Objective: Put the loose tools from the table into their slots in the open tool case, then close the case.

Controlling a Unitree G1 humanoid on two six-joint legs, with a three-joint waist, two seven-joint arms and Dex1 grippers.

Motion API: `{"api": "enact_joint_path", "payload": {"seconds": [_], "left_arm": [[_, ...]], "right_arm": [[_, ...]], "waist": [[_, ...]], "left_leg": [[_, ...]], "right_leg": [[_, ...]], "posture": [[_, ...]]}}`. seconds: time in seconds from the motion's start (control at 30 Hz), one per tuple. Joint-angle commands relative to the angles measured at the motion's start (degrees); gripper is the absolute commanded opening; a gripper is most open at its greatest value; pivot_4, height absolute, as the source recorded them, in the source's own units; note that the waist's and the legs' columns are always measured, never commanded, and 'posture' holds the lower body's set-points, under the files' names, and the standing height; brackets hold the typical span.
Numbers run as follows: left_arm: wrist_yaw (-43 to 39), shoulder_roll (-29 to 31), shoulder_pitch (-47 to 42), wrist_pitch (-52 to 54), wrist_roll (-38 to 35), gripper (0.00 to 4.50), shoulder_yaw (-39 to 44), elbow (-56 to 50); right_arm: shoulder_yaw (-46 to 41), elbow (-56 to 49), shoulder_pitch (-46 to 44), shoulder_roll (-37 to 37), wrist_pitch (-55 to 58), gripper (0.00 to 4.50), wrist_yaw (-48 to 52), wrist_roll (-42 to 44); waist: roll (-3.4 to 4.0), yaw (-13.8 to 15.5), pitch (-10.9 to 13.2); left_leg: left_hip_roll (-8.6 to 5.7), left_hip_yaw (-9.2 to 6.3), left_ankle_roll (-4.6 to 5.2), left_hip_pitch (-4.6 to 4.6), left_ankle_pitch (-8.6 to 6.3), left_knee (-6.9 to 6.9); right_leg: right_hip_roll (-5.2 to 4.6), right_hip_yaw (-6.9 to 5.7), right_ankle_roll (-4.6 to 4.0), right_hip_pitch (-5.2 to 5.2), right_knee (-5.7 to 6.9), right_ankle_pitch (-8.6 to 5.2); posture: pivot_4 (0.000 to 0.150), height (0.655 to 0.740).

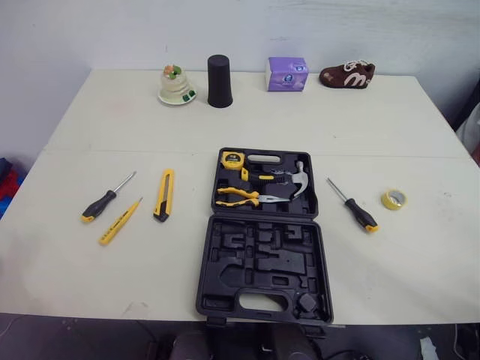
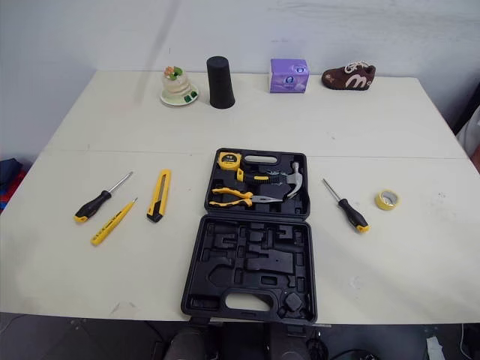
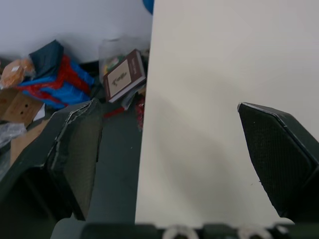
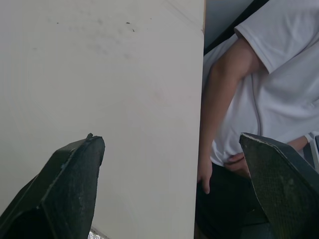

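An open black tool case [image 1: 264, 241] lies at the table's near middle. Its far half holds a tape measure [image 1: 232, 158], pliers [image 1: 238, 197] and a hammer [image 1: 297, 180]; its near half shows bare moulded slots. Left of it lie a black-handled screwdriver [image 1: 106, 199], a yellow test pen [image 1: 120, 220] and a yellow utility knife [image 1: 164, 194]. Right of it lie another screwdriver [image 1: 353, 205] and a roll of yellow tape [image 1: 394, 199]. My left gripper [image 3: 172, 159] stands open over the table's left edge. My right gripper [image 4: 172, 174] stands open over the table's right edge.
At the table's far side stand a small cake dish [image 1: 176, 86], a black cup [image 1: 219, 81], a purple tissue box [image 1: 288, 74] and a brown shoe [image 1: 346, 74]. A person in a white shirt [image 4: 259, 94] sits beside the right edge. Bags and a book [image 3: 122, 74] lie on the floor at the left.
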Motion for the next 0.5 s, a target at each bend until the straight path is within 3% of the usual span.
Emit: {"api": "enact_joint_path", "payload": {"seconds": [0.03,0.13,0.3,0.5], "left_arm": [[-6.49,0.58,-1.70,-1.44,-4.01,4.49,0.42,-3.35],[-13.13,-0.49,-2.85,0.36,-7.19,4.49,-0.06,-7.39],[-19.06,0.66,-4.37,8.95,-5.80,4.49,-8.00,-15.54],[-14.53,2.00,-12.47,16.74,-0.19,4.49,-17.66,-19.54]], "right_arm": [[2.25,-4.87,-1.69,0.96,0.86,4.46,2.74,4.40],[5.41,-13.61,-2.55,3.67,6.65,4.46,4.63,8.29],[8.76,-32.39,-2.71,9.44,16.12,4.46,8.06,19.47],[13.41,-49.96,-4.46,14.90,20.82,4.46,7.69,26.95]], "waist": [[0.00,-0.09,0.00],[-0.05,-0.27,-0.04],[0.05,-0.13,-0.05],[0.04,0.48,-0.05]], "left_leg": [[0.01,0.01,0.00,0.03,0.02,0.01],[0.11,0.00,-0.03,0.04,0.04,0.02],[0.10,0.00,-0.03,0.01,0.05,-0.03],[0.07,-0.04,0.31,-0.06,0.25,0.11]], "right_leg": [[0.00,0.00,-0.01,0.02,0.01,0.02],[0.05,0.05,-0.06,0.07,0.02,0.06],[0.08,0.21,-0.10,0.01,0.16,0.01],[0.08,0.19,-0.07,-0.03,0.32,0.00]], "posture": [[0.150,0.7400],[0.150,0.7400],[0.150,0.7400],[0.150,0.7400]]}}
